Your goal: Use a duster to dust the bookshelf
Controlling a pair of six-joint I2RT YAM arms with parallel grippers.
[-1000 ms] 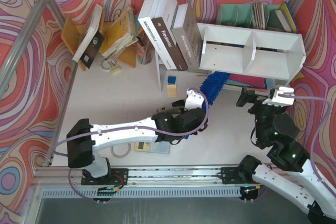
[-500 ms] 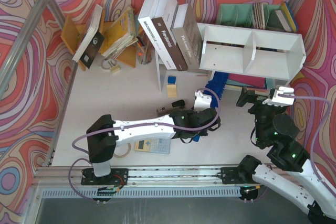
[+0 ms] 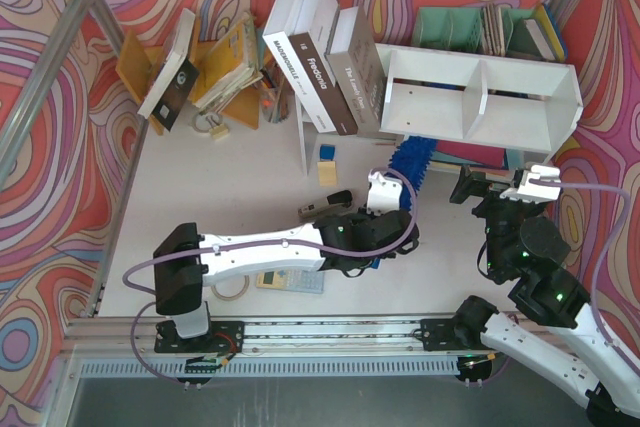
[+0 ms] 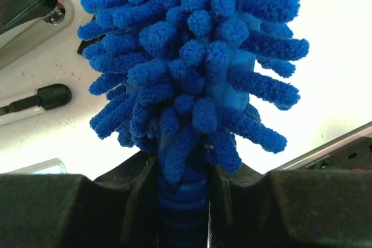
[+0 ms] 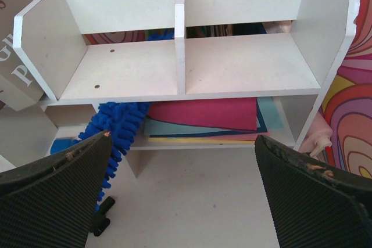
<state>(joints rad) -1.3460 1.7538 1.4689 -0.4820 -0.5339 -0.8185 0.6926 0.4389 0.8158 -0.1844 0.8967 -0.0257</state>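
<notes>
The bright-blue fluffy duster [image 3: 411,163] angles up from my left gripper [image 3: 393,215], and its far end goes under the front edge of the white bookshelf [image 3: 480,97]. In the left wrist view the duster's head [image 4: 192,56] fills the frame and its ribbed blue handle sits pinched between the jaws of my left gripper [image 4: 183,207]. My right gripper [image 5: 183,137] hangs open in front of the bookshelf [image 5: 180,68], nothing between its fingers. From there the duster [image 5: 116,126] shows at the left end of the lower tier. Both upper cubbies are bare.
Coloured folders [image 5: 203,114] lie in the shelf's lower tier. Big books [image 3: 320,57] lean left of the shelf, with an orange rack [image 3: 200,67] beyond and a teal organiser [image 3: 470,27] behind. A stapler [image 4: 29,4], a calculator [image 3: 290,280] and a tape roll [image 3: 230,287] lie near the left arm.
My left arm has swung right with the duster, whose head now points more steeply into the shelf's lower tier. The right arm has not moved.
</notes>
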